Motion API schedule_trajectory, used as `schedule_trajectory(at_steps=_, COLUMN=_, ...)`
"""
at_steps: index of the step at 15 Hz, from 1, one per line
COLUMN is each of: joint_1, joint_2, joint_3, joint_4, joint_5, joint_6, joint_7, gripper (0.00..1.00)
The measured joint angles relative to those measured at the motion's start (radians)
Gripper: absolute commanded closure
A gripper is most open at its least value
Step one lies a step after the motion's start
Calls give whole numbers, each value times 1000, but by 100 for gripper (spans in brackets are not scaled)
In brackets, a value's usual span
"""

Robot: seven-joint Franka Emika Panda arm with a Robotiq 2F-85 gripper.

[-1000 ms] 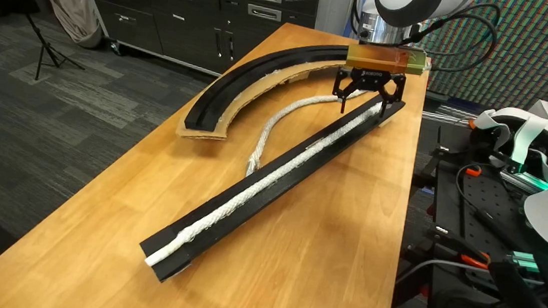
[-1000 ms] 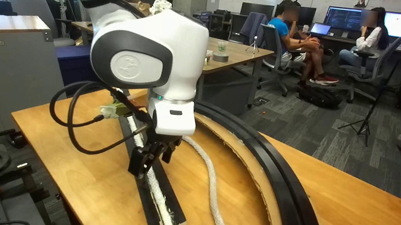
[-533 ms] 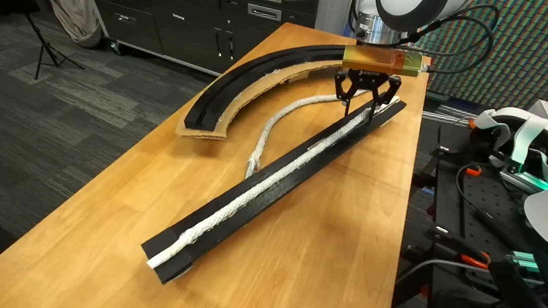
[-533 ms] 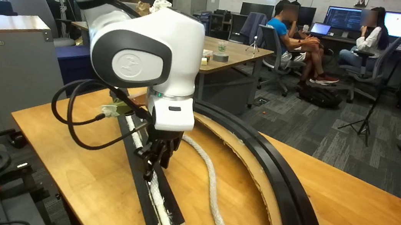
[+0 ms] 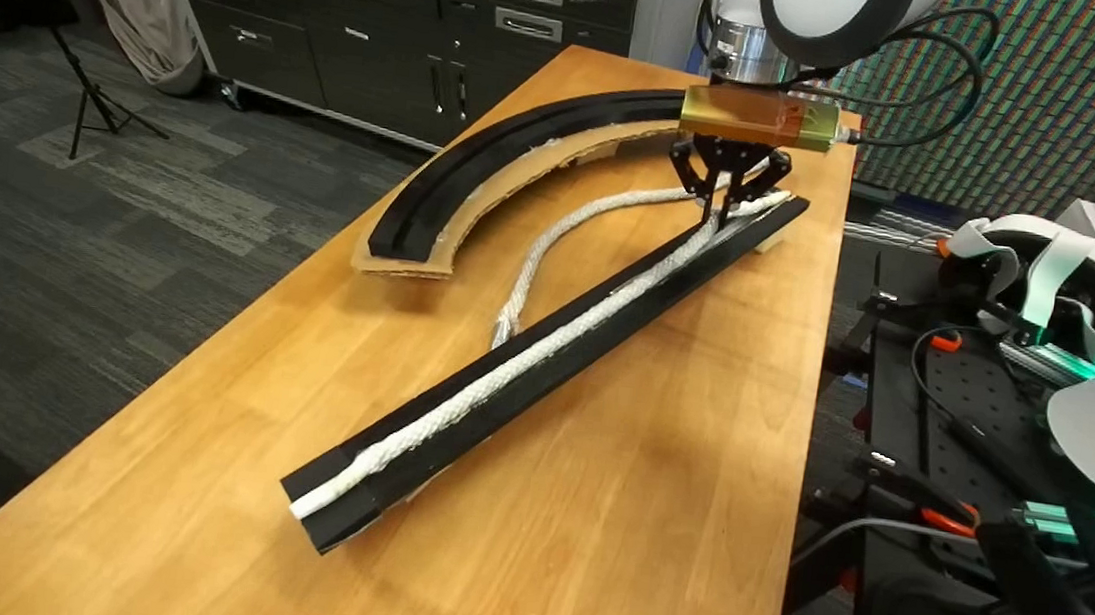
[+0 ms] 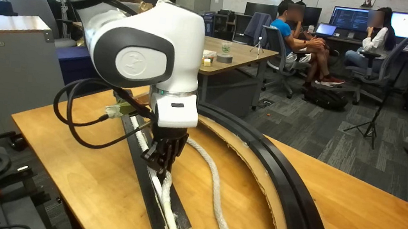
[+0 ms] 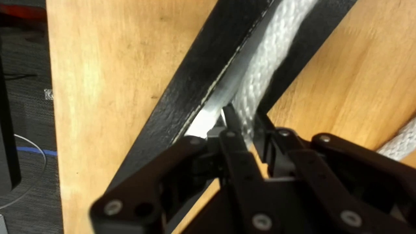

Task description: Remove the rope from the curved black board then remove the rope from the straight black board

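The straight black board (image 5: 497, 410) lies diagonally on the table in both exterior views. A white rope (image 5: 544, 348) runs along its groove. My gripper (image 5: 714, 219) is low over one end of that board, shut on this rope. In the wrist view the rope (image 7: 263, 61) passes between the fingers and leaves the groove, leaning over one side of the straight black board (image 7: 191, 84). White groove floor shows beside it. The curved black board (image 6: 289, 185) bears no rope in the part that shows. Another rope (image 6: 215, 175) lies loose on the table between the boards.
Under the curved board is a cardboard base (image 5: 521, 169). Beyond one long edge of the wooden table (image 5: 668, 520) stands a black cart with a white headset (image 5: 1053, 271). Dark drawer cabinets (image 5: 362, 39) stand behind. Two or more people sit farther off.
The fingers have come together from wide apart onto the rope. The gripper has shifted slightly toward the curved board, and the rope there has come partly out of the groove. The straight board moved a little.
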State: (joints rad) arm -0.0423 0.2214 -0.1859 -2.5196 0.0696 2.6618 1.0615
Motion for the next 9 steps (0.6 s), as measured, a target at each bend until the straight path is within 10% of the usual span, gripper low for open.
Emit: schedule_trajectory(at_steps=9, joint_1=23, joint_2=-16, joint_3=-9, joint_4=-15, joint_5=-100, joint_6=19, joint_7=48, gripper=80)
